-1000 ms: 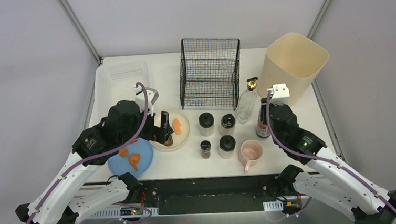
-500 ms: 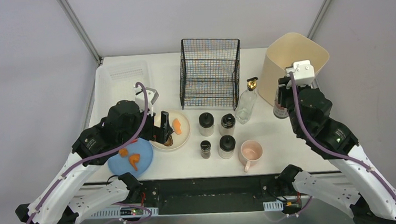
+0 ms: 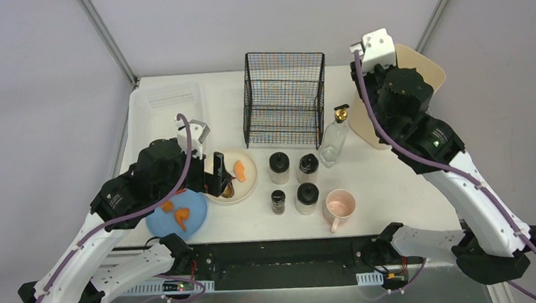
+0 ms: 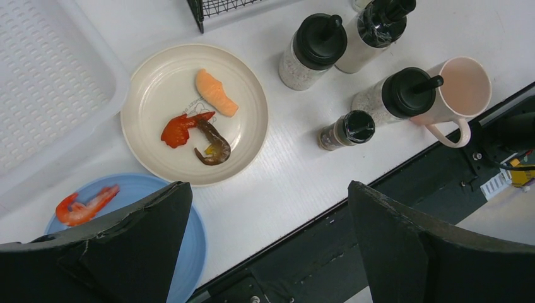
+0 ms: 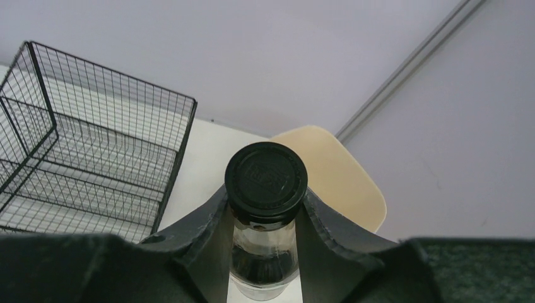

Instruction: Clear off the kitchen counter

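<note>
The white kitchen counter [image 3: 396, 185] holds dishes and bottles. My right gripper [image 5: 266, 214] is shut on the neck of a dark glass bottle [image 5: 265, 252] with a black cap and holds it high in the air, between the wire basket [image 5: 94, 164] and the cream bin [image 5: 344, 180]. In the top view the raised right arm [image 3: 396, 92] hides the bottle. My left gripper [image 4: 271, 214] is open and empty, hovering over the left rim of the cream plate [image 4: 135, 126], and also shows in the top view [image 3: 220, 176].
The cream plate carries an orange piece [image 4: 216, 93] and two shrimps. A blue plate [image 3: 195, 221] with shrimp lies at the front left. A white tray [image 3: 159, 109], a clear bottle [image 3: 334, 140], several shakers [image 3: 279, 167] and a pink mug [image 3: 340, 207] stand around.
My right arm has lifted the dark bottle off the counter and carried it up and back, towards the gap between basket and bin. My left arm has barely moved.
</note>
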